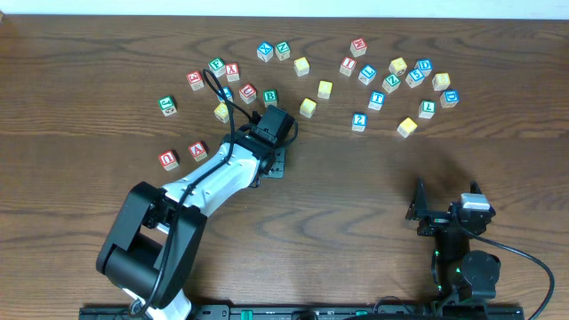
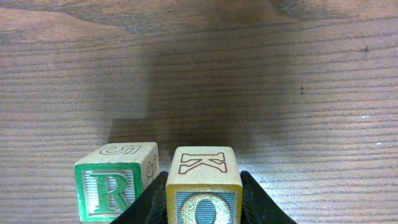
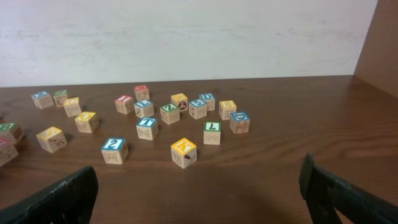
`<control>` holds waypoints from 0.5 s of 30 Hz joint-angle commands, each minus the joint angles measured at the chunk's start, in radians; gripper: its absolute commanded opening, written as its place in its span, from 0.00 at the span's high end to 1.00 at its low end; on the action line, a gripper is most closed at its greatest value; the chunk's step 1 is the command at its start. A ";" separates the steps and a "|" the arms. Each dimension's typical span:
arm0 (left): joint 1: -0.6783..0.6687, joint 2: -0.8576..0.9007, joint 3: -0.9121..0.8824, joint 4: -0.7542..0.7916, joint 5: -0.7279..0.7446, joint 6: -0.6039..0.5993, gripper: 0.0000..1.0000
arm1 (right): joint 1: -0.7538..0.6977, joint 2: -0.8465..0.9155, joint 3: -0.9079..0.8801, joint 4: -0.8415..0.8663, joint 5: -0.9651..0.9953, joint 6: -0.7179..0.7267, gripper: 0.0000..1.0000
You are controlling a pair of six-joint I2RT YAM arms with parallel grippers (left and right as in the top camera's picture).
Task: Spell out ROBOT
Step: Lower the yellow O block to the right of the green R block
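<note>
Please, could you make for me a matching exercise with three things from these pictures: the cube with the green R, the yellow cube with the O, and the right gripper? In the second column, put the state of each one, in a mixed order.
Things:
1. green R cube
2. yellow O cube
3. right gripper

States:
A. open, with nothing between its fingers
B. clamped in the left gripper
C. standing on the table beside the clamped cube, not gripped

Pairs: 1-C, 2-B, 3-A.
</note>
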 commanded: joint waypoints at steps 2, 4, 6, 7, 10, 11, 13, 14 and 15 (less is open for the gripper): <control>0.003 0.033 -0.003 0.003 -0.002 0.014 0.81 | 0.003 -0.007 -0.001 -0.004 0.001 0.006 0.01; 0.003 0.033 -0.003 0.003 -0.002 0.013 0.80 | 0.003 -0.007 -0.001 -0.004 0.001 0.006 0.01; 0.003 0.033 -0.003 0.005 -0.002 0.013 0.80 | 0.003 -0.007 -0.001 -0.004 0.001 0.006 0.01; 0.003 0.033 -0.003 0.006 -0.002 0.013 0.80 | 0.003 -0.007 -0.001 -0.004 0.001 0.006 0.01; 0.003 0.033 -0.003 0.006 -0.002 0.013 0.80 | 0.003 -0.007 -0.001 -0.004 0.001 0.006 0.01; 0.003 0.033 -0.003 0.006 -0.002 0.013 0.80 | 0.003 -0.007 -0.001 -0.004 0.001 0.006 0.01; 0.003 0.033 -0.003 0.006 -0.002 0.013 0.75 | 0.003 -0.007 -0.001 -0.004 0.001 0.006 0.01; 0.003 0.033 -0.003 0.006 -0.002 0.013 0.72 | 0.003 -0.007 -0.001 -0.004 0.002 0.006 0.01; 0.003 0.033 -0.003 0.007 -0.002 0.013 0.69 | 0.003 -0.007 -0.001 -0.004 0.001 0.006 0.01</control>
